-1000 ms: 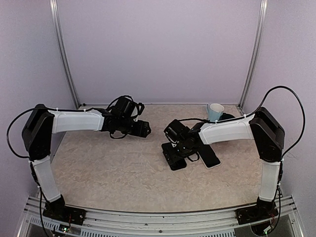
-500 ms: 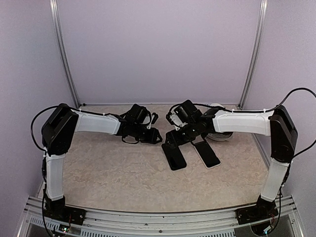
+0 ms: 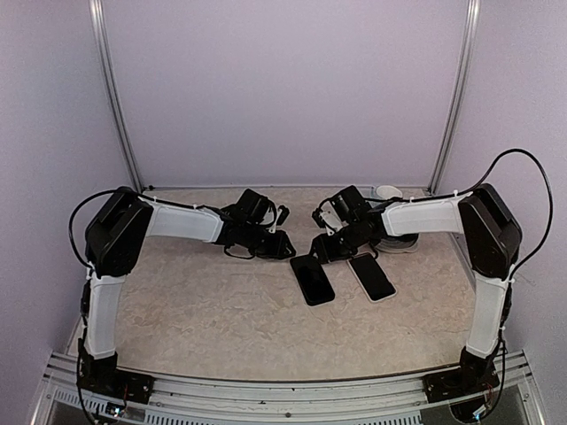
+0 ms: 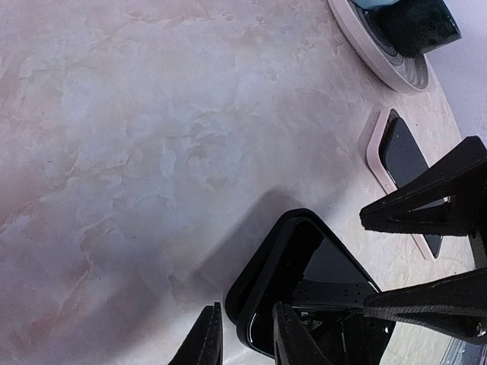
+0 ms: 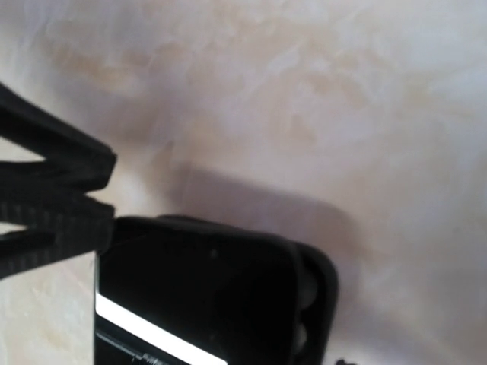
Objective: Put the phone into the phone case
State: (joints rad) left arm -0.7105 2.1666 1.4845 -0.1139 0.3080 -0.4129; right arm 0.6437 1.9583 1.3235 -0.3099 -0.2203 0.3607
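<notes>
You have a big table (image 3: 204, 310) with a pale, stony pattern and purple walls around it. Your two arms bend in over it from the near corners. The left arm (image 3: 177, 221) and the right arm (image 3: 425, 217) meet near the middle, toward the back.

A round white plate (image 3: 403, 241) sits on the table under the right arm, near the back right.

The black phone case (image 3: 312, 279) lies flat in the middle of the table. It has a thick rim. The phone (image 3: 371, 275) is black. It lies on the case, not quite seated in it. It is only partly in the case.

Both claws hang low over the far end of the case. Your left claw (image 3: 286, 246) is at its far left corner. Its fingers (image 4: 207, 338) stand close together with only a thin gap. The rim of that corner shows in the gap. You cannot tell if the claw is pinching the rim.

Your right claw (image 3: 322, 251) is at the far right side of the case. In the left wrist view its fingers (image 4: 434, 194) are spread wide, with the case's end between them. They do not squeeze it.
</notes>
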